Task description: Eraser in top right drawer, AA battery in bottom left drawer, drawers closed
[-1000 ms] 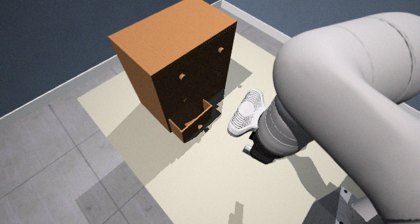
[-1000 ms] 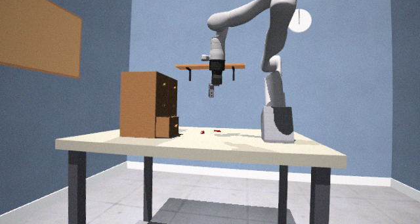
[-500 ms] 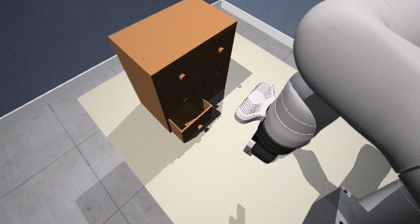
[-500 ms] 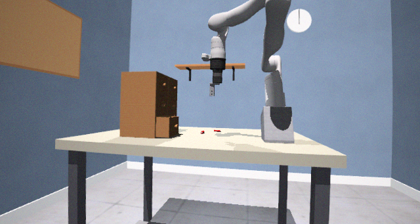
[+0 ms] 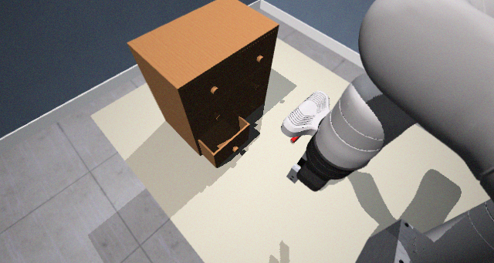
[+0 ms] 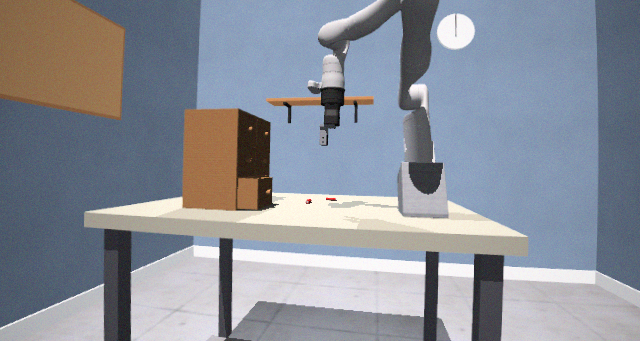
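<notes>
The wooden chest (image 5: 204,66) stands at the back left of the table and also shows in the exterior view (image 6: 225,158). Its bottom-row left drawer (image 5: 225,143) (image 6: 255,193) is pulled partly out; the other drawers look pushed in. My gripper (image 6: 324,136) hangs high above the table, pointing down, to the right of the chest's front, open and empty; one finger tip shows in the top view (image 5: 293,173). Two small red things (image 6: 308,201) (image 6: 330,199) lie on the table below it. I cannot tell eraser from battery. One shows under my wrist (image 5: 294,139).
My arm's wrist and upper links (image 5: 386,112) hide much of the table's right half in the top view. The robot base (image 6: 422,188) stands at the table's right side. A wall shelf (image 6: 320,101) hangs behind the gripper.
</notes>
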`<state>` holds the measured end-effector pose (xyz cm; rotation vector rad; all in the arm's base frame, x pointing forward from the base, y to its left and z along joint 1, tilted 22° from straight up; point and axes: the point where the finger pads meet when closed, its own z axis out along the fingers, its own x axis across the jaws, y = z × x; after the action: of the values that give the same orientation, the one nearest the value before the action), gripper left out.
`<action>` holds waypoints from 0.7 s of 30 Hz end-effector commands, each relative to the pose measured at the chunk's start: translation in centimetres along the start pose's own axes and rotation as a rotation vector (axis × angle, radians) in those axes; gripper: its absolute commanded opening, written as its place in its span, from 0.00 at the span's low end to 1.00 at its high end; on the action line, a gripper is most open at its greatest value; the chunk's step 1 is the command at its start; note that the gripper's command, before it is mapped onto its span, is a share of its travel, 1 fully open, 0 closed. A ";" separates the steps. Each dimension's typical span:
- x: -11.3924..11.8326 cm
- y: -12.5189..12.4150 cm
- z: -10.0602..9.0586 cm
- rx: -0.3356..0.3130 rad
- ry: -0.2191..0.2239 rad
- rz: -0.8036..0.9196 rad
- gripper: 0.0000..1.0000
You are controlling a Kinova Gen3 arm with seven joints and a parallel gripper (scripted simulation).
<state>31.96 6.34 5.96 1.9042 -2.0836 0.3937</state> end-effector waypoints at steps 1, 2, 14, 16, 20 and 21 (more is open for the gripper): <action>-0.1 0.0 -0.2 0.002 -0.019 0.026 0.67; -0.1 0.0 -0.2 0.002 -0.021 0.028 0.67; -0.1 0.0 -0.3 0.002 -0.032 0.044 0.67; -0.1 0.0 -0.3 0.002 -0.032 0.044 0.67; -0.1 0.0 -0.3 0.002 -0.033 0.045 0.67; -0.1 0.0 -0.3 0.002 -0.033 0.045 0.67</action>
<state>31.88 6.39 6.08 1.8882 -2.1250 0.3814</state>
